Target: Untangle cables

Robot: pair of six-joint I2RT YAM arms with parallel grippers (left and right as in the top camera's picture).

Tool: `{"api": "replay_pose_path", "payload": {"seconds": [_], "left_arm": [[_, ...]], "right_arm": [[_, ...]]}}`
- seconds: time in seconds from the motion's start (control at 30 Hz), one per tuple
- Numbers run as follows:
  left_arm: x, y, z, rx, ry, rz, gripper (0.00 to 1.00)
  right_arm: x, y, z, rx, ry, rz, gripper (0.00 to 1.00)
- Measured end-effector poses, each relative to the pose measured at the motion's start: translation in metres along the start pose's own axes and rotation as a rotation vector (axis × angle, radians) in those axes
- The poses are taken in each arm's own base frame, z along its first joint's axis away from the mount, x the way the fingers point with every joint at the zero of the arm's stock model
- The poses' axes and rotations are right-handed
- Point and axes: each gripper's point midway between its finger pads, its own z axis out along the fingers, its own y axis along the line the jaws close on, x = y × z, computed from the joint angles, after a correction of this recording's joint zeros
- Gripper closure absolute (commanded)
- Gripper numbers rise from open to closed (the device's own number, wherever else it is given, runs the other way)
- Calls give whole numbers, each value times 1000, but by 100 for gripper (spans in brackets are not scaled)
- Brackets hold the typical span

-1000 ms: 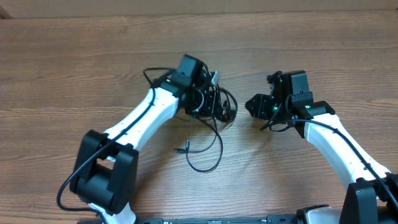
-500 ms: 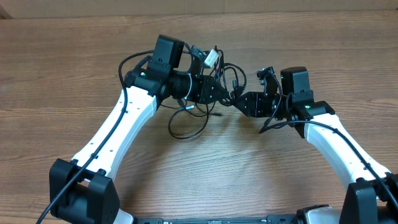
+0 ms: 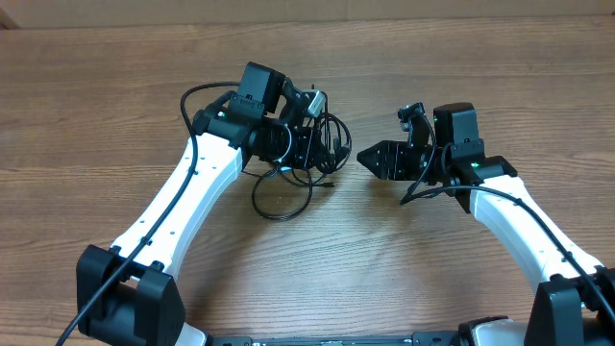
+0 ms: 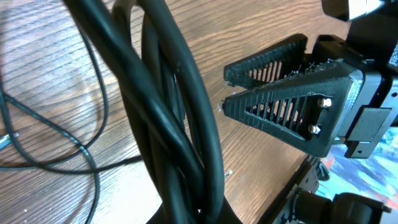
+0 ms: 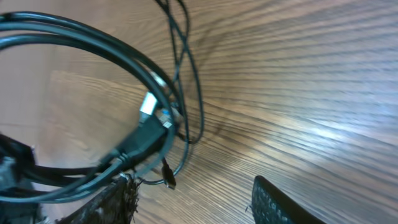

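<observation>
several cautions: treat cables [image 3: 332, 149], clamped in left gripper [image 3: 309, 146] and looping below it onto surface [image 3: 384, 274], as likely light, limp, snag-prone. pinch near plug [image 5: 148, 104] with right gripper [image 3: 368, 157], part open and empty just beside them.

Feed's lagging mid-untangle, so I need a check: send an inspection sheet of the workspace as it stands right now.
Surface: wood-grain table.
Job's things: cables bunched at the left gripper, one loop trailing on the table, a silver plug sticking up.
Clutter: nothing seen.
Grippers: left gripper appears shut on the cables; right gripper open, apart from them.
Cables: arm wiring arches beside the left wrist.
Surroundings: nothing seen.
</observation>
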Motion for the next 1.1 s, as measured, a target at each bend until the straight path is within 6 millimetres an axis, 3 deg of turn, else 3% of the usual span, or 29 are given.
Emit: {"api": "replay_pose_path", "payload": {"seconds": [0.23, 0.3, 0.37, 0.43, 0.57, 0.67, 0.83, 1.1], "left_arm": [[4, -24, -2, 138, 25, 16, 96], [5, -35, -4, 206, 29, 29, 96], [4, -45, -6, 264, 30, 45, 96], [5, -55, -9, 321, 33, 56, 96], [8, -63, -12, 378, 49, 54, 96], [14, -57, -10, 342, 69, 35, 96], [31, -18, 2, 86, 125, 10, 96], [25, 25, -3, -121, 93, 14, 96]], "right_arm": [[-9, 15, -1, -78, -28, -39, 44], [-11, 17, -1, -85, -37, -48, 48], [-13, 18, -1, -91, -43, -51, 61], [-15, 20, -1, -100, -49, -60, 92], [-14, 21, -1, -105, -46, -66, 96], [-7, 13, 2, -50, -23, -46, 96], [10, -12, 5, 114, 22, 43, 96], [12, -31, 3, 243, 7, 86, 96]]}}
